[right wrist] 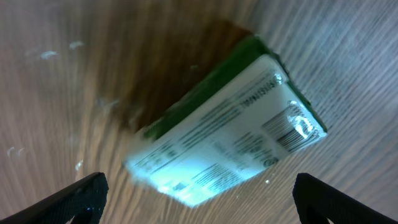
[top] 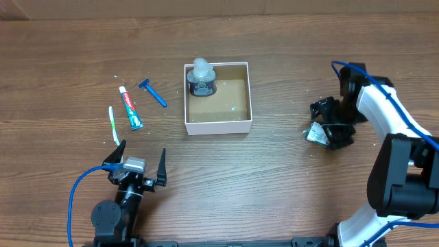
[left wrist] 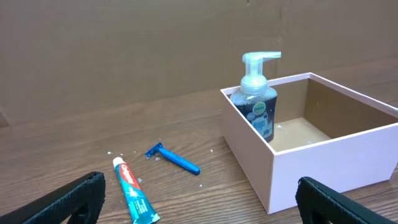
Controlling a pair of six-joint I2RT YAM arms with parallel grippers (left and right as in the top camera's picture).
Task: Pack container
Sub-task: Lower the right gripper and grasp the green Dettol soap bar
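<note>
The container [top: 240, 89] is a square white-walled box with a brown floor at the table's middle; it also shows in the left wrist view [left wrist: 323, 155]. A soap pump bottle [top: 202, 77] stands in its far left corner [left wrist: 256, 99]. A toothpaste tube [top: 131, 108], a blue razor [top: 153, 92] and a toothbrush [top: 114, 123] lie left of the box. My left gripper [top: 137, 169] is open and empty, near the front edge. My right gripper [top: 328, 127] is open, low over a green-and-white packet [right wrist: 230, 124] lying on the table at the right.
The tube [left wrist: 134, 193] and razor [left wrist: 174, 158] lie on bare wood just ahead of my left gripper. Small white specks dot the wood. A blue cable runs along each arm.
</note>
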